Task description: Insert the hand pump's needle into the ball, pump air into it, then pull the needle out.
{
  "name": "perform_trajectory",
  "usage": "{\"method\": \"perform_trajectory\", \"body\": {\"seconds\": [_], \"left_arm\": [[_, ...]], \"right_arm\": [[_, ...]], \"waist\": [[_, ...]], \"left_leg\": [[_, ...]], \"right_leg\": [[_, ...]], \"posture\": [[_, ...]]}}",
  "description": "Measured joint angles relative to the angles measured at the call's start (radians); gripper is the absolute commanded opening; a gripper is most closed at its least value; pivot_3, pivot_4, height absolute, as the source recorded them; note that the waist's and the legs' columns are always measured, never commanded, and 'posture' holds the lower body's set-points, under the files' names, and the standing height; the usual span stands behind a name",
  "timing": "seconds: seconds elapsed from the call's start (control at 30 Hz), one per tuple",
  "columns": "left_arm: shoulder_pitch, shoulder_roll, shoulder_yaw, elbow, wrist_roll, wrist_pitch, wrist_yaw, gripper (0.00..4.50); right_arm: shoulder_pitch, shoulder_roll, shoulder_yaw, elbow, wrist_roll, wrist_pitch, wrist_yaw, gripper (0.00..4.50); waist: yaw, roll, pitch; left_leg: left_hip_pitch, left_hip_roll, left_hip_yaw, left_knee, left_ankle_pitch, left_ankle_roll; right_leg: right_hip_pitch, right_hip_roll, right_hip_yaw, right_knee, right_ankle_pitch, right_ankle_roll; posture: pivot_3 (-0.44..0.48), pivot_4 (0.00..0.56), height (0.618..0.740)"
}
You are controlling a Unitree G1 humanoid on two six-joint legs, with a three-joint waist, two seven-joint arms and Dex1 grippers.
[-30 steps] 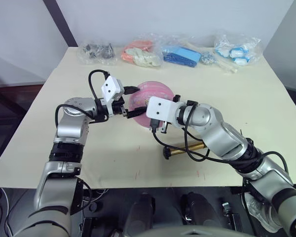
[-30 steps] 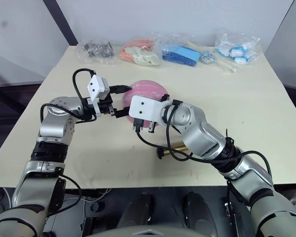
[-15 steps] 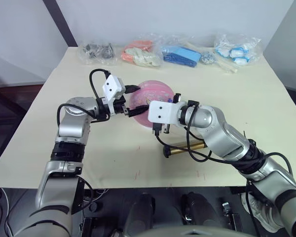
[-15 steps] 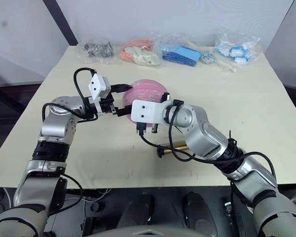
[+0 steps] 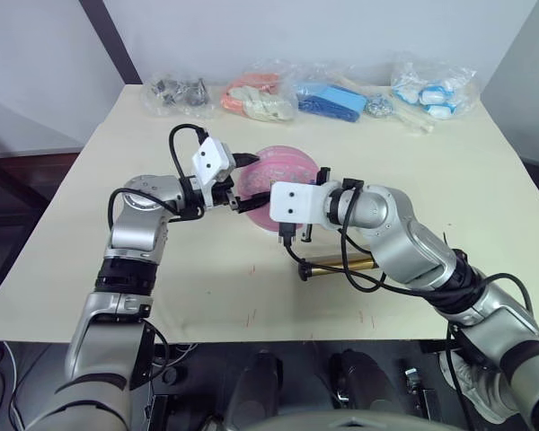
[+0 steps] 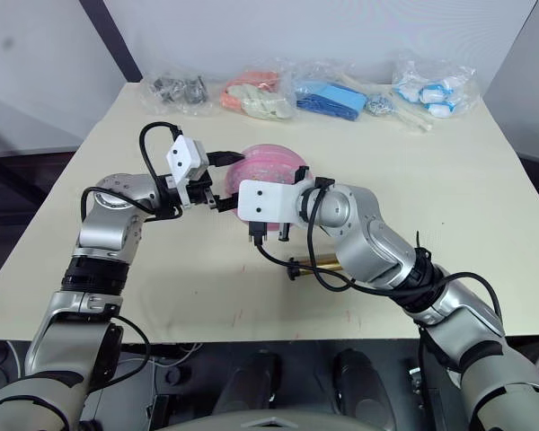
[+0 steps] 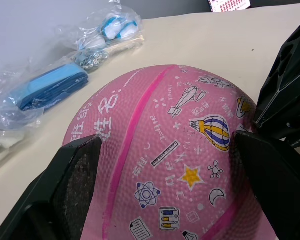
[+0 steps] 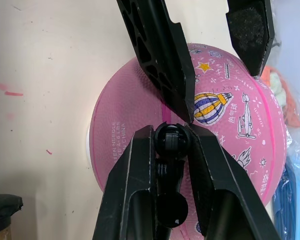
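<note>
The ball (image 8: 220, 125) carries the only readable print. In the right wrist view, small white capitals along its skin beside the right hand's (image 8: 171, 150) black fingers read "MADE IN CHINA", with a line above them that looks like "EN NEEDLE" but is too small to be sure of. In the left wrist view, large white Chinese characters run along the ball beside a darker pink seam, toward ten o'clock from the balloon sticker (image 7: 210, 127); they cannot be read with certainty. Tiny white marks near the ruler sticker (image 7: 165, 154) are illegible.
</note>
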Motion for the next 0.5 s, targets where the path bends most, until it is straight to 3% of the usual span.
{"method": "perform_trajectory", "body": {"seconds": [0.5], "left_arm": [[-0.007, -0.011, -0.020, 0.002, 0.011, -0.037, 0.014, 4.50]], "right_arm": [[0.015, -0.017, -0.007, -0.044, -0.004, 0.039, 0.006, 0.35]], "waist": [[0.001, 0.000, 0.000]], "left_leg": [[-0.003, -0.001, -0.001, 0.000, 0.000, 0.000]], "right_leg": [[-0.002, -0.001, -0.001, -0.001, 0.001, -0.001]], "posture": [[0.000, 0.150, 0.740]]}}
